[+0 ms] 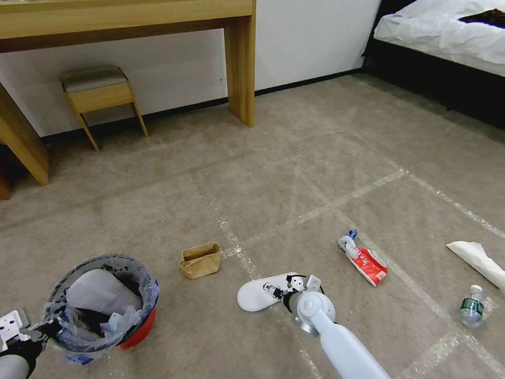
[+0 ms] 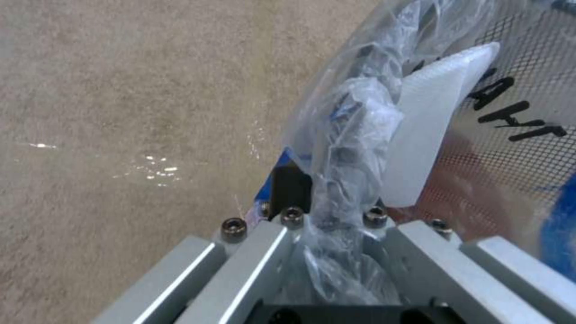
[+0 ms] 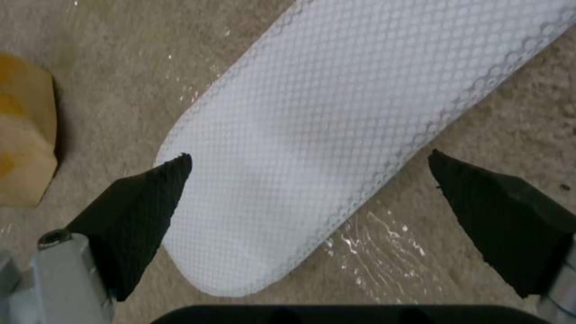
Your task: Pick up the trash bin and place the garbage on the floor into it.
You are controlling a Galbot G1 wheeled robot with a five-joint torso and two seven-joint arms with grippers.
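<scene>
My right gripper [image 3: 309,180] hangs spread over the slipper [image 1: 259,295] on the floor [image 1: 294,173], pads clear of its sides. Left gripper [image 2: 336,238] clamps the bin [image 1: 102,302] rim. Risk: pads scrape carpet and the flat slipper slides out.

1. One red trash bin [image 1: 138,330] with clear liner.
2. Two white slippers: one on carpet [image 1: 260,293], one inside bin [image 1: 100,292].
3. One brown paper bag [image 1: 200,260].
4. One red wrapper [image 1: 370,263].
5. One plastic bottle [image 1: 472,306].
6. One wooden stool [image 1: 100,92].
</scene>
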